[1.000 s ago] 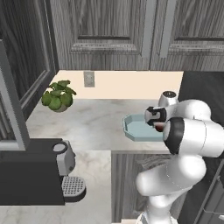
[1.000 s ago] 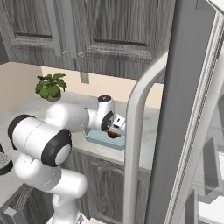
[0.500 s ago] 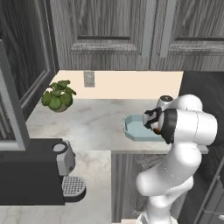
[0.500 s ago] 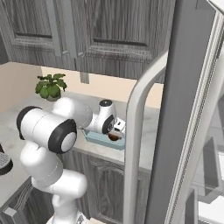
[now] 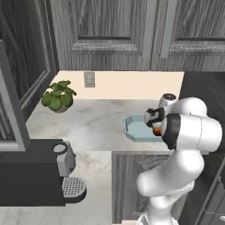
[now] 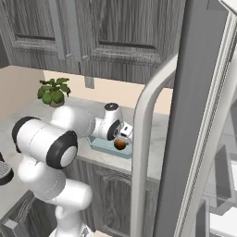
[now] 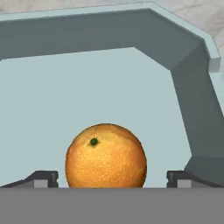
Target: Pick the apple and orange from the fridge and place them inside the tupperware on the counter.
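The orange (image 7: pixel 106 155), a brownish-orange ball with a dark stem dot, rests on the floor of the light blue-grey tupperware (image 7: pixel 87 87). My gripper (image 7: pixel 109 178) stands open around it, and a small gap shows between the fruit and each fingertip (image 7: pixel 41 177). From the base, the orange (image 5: pixel 156 130) (image 6: pixel 120 144) sits under the gripper (image 5: pixel 154 125) (image 6: pixel 121 139) at the right end of the tupperware (image 5: pixel 134 129) (image 6: pixel 99 146) on the marbled counter (image 5: pixel 88 127). The fridge door (image 6: pixel 199 115) stands open at the right. The apple is out of view.
A potted plant (image 5: pixel 57 96) stands at the back left of the counter. A black coffee machine (image 5: pixel 35 171) sits at the near left. A wall outlet (image 5: pixel 89 79) is on the beige back wall. The fridge's curved handle (image 6: pixel 143 139) rises close beside the arm.
The hand has sunk slightly into the tray with the orange. The arm's elbow has swung in closer to the tray.
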Controlling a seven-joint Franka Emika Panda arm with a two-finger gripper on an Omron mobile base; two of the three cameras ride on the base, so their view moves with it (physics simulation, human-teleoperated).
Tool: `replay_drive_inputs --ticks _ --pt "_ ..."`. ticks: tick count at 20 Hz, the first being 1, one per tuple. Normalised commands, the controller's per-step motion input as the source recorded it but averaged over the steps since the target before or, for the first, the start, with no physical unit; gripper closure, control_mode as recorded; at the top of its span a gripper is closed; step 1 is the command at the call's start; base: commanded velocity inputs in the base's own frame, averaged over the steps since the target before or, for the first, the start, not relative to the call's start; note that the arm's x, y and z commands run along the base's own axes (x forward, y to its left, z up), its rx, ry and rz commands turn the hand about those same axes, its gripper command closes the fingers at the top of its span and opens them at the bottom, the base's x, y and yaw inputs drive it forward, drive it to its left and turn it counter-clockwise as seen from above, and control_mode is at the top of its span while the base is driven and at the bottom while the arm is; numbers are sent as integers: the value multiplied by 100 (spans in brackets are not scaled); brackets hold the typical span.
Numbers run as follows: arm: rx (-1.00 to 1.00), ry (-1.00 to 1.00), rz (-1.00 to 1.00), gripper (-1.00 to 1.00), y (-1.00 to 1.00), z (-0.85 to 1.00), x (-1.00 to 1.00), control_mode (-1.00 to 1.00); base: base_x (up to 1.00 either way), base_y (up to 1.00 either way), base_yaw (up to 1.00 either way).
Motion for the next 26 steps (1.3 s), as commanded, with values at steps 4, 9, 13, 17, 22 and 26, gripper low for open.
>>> replay_drive_inputs --ticks 4,9,13,17,22,26 --pt "0 -1 0 -100 1 48 -44 -100 0 0 0" --pt "2 0 8 -100 15 51 -64 -100 0 0 0" --pt "10 9 17 -100 31 61 -74 -100 0 0 0" --pt "8 6 13 -100 46 53 -87 -100 0 0 0" --pt "1 6 0 -100 47 47 -83 -100 0 0 0" --pt "-1 -2 0 -100 34 36 -78 -100 0 0 0"
